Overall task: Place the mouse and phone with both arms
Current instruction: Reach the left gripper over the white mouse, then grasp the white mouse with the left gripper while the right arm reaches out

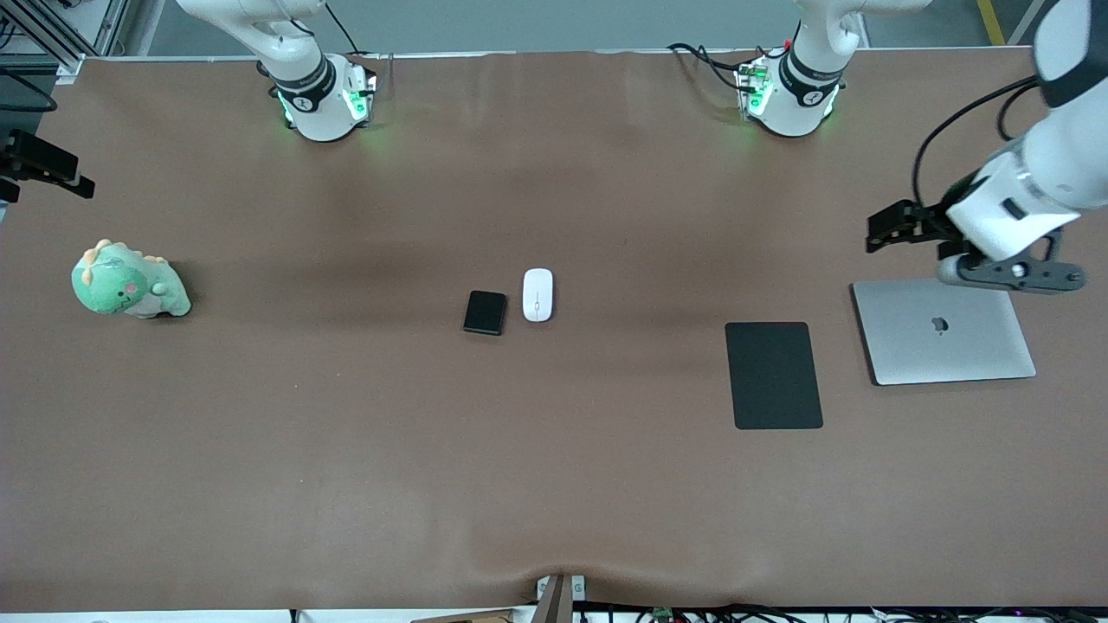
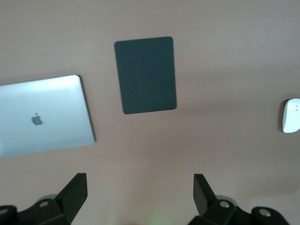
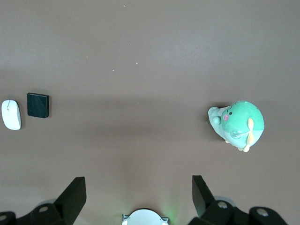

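Observation:
The white mouse [image 1: 537, 294] and the black phone [image 1: 485, 312] lie side by side at the table's middle, the phone toward the right arm's end. Both also show in the right wrist view, the mouse [image 3: 11, 114] beside the phone [image 3: 38, 105]. The mouse shows at the edge of the left wrist view [image 2: 291, 116]. My left gripper [image 1: 896, 227] is open and empty, high over the left arm's end of the table beside the laptop; its jaws [image 2: 140, 190] stand wide apart. My right gripper [image 1: 48, 164] is open and empty [image 3: 139, 192], high over the right arm's end.
A flat black mouse pad [image 1: 773, 375] and a closed silver laptop [image 1: 943, 330] lie toward the left arm's end; both show in the left wrist view, pad [image 2: 147, 75] and laptop [image 2: 42, 115]. A green plush dinosaur [image 1: 128, 283] sits toward the right arm's end.

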